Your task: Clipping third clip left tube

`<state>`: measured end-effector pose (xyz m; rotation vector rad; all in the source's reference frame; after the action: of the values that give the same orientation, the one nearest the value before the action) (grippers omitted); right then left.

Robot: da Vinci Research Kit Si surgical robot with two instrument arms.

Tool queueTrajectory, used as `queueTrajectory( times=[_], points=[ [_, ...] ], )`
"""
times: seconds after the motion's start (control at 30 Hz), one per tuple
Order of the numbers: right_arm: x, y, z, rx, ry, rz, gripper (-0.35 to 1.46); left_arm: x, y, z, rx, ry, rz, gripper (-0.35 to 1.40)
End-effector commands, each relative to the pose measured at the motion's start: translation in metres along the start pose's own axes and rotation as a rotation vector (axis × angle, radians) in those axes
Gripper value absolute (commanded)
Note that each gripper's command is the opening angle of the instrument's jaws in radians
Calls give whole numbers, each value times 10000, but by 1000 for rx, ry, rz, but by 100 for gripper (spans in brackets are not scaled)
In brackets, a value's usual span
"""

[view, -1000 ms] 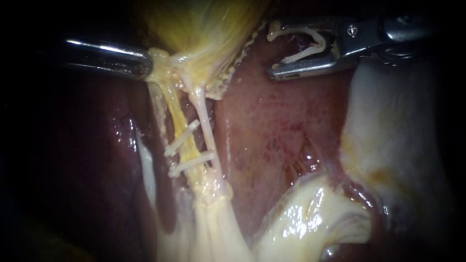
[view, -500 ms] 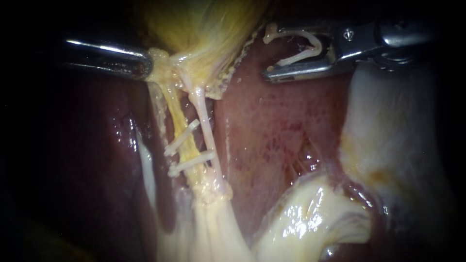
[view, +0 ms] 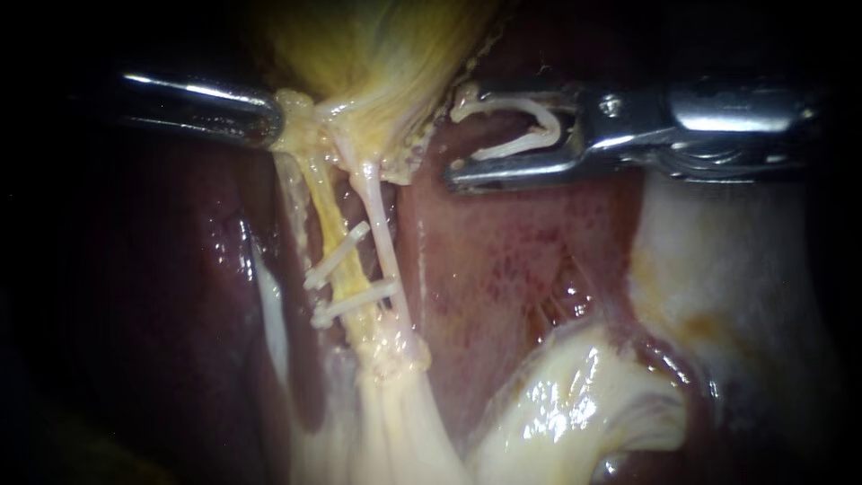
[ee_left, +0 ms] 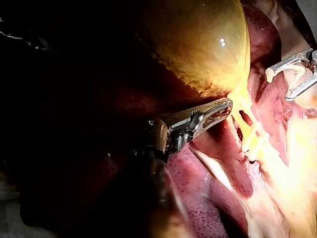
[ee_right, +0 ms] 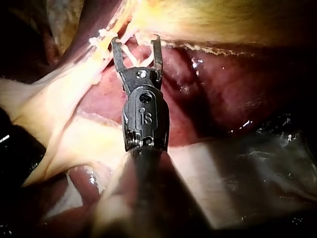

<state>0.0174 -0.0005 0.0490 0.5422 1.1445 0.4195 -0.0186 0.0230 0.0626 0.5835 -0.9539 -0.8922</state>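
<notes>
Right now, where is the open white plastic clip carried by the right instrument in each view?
Endoscope view: open white plastic clip upper middle, between the right instrument's jaws.
Left wrist view: clip in the right instrument's jaws, beyond the left instrument.
Right wrist view: clip between that instrument's jaws.
Shared landmark: the yellow gallbladder.

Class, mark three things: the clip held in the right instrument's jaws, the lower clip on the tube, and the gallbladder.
held clip (view: 503, 99), endoscope view, its upper arm.
lower clip (view: 355, 303), endoscope view, its middle.
gallbladder (view: 377, 54), endoscope view, yellow wall.

Yellow gallbladder (view: 377, 45), red-speckled maroon liver (view: 512, 251), white clips (view: 359, 299) on pale yellow tube (view: 328, 211)
</notes>
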Motion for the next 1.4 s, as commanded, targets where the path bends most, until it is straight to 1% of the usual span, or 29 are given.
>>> queueTrajectory(
  times=[0.03, 0.37, 0.57, 0.73, 1.03, 1.3, 1.4],
  points=[
    [-2, -1, 4, 7, -1, 7, 48, 0, -1, 0, -1, 0, 0, -35],
    [-13, -13, 37, 64, -10, 89, 46, 2, -5, 3, -8, -3, 0, -35],
    [-20, -16, 59, 85, -15, 116, 45, 5, -6, 6, -2, -1, 1, -35],
    [-25, -17, 71, 94, -18, 134, 44, 5, -6, 6, 0, 0, 1, -35],
    [-40, -14, 88, 107, -25, 169, 44, 5, -7, 7, 2, 1, 1, -35],
    [-55, -4, 98, 111, -30, 187, 44, 6, -8, 8, 4, 2, 2, -35],
    [-59, -1, 99, 110, -31, 197, 44, 6, -9, 9, 7, 3, 2, -35]
  ],
)
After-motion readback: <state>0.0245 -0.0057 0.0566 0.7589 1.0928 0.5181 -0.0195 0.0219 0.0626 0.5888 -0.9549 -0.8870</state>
